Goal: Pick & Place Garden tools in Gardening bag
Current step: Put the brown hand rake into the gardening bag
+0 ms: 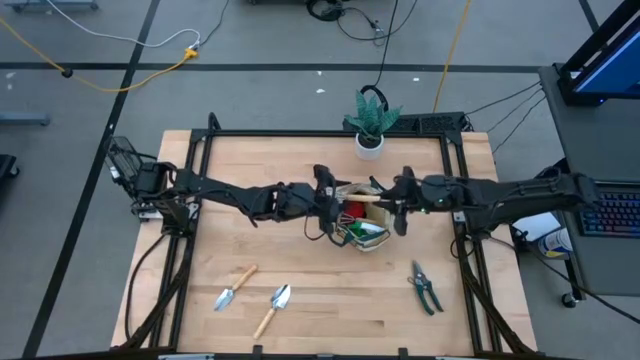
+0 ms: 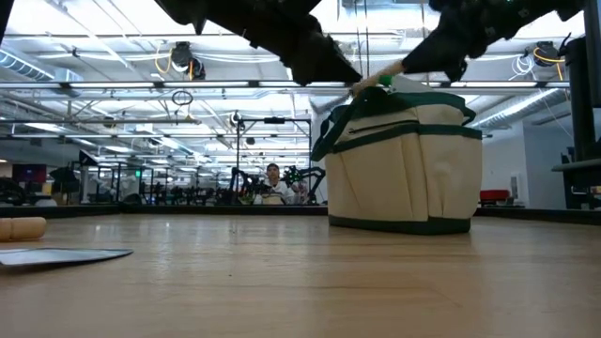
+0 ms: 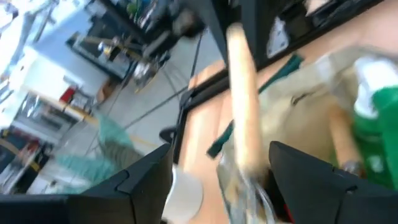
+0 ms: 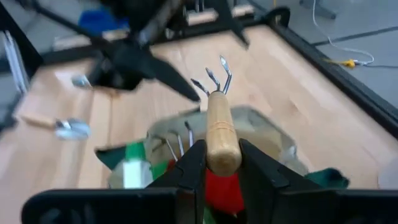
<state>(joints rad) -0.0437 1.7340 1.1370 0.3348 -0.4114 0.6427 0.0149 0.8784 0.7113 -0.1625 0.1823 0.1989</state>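
Your right gripper (image 4: 216, 163) clamped on the hand rake (image 4: 219, 127) above the gardening bag (image 1: 362, 232), your left gripper (image 3: 214, 177) spread open beside it, holding nothing.

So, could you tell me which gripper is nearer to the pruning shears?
Right. The right gripper hangs over the gardening bag, up-left of the pruning shears; the left gripper sits beyond the bag's far side.

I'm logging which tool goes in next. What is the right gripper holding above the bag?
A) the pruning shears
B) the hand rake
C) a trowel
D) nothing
B: in the right wrist view the right gripper is shut on the wooden handle of the hand rake, its bent metal tines showing, above the open gardening bag.
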